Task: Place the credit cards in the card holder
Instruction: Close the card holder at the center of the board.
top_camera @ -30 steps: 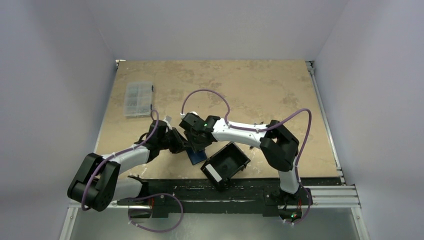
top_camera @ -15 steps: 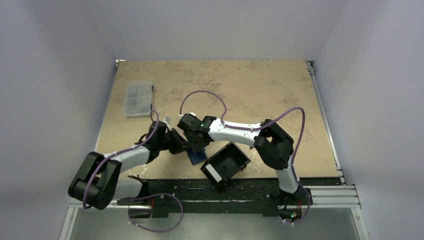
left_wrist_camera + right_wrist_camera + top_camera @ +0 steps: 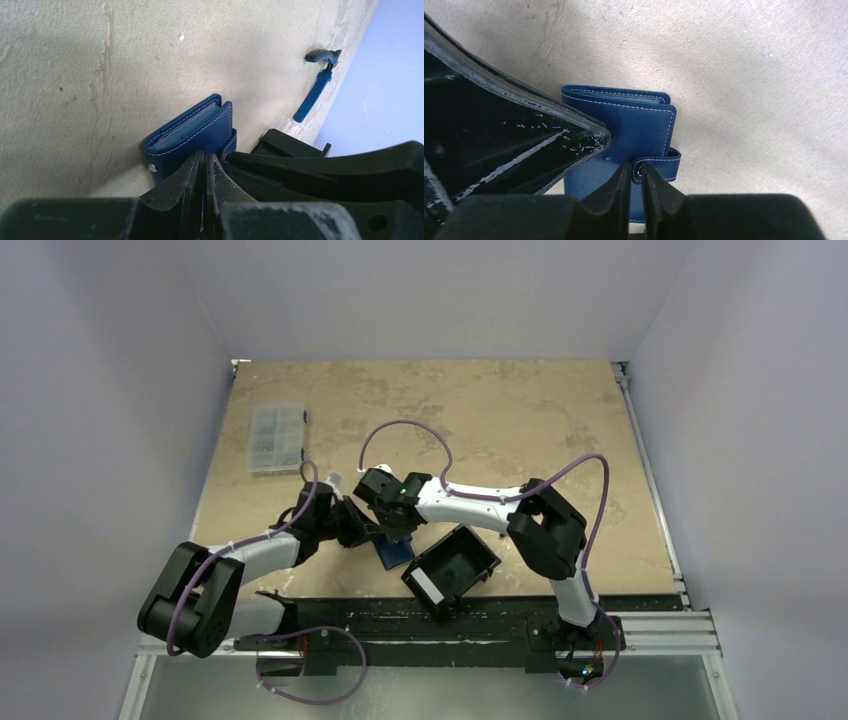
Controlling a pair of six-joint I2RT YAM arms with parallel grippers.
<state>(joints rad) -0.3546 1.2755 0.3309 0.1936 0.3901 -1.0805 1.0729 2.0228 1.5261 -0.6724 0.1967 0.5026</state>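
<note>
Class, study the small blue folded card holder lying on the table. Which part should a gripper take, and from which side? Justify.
On the navy-blue folding card holder, probably the short snap strap. The holder lies flat and folded on the beige table, so its faces offer no pinch; the strap is a thin tab jutting past the cover edge. Approach from that edge.

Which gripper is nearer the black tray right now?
Right. From above, the right gripper is over the card holder, just beside the black tray's corner. The left gripper meets the card holder from its far side, away from the tray.
</note>
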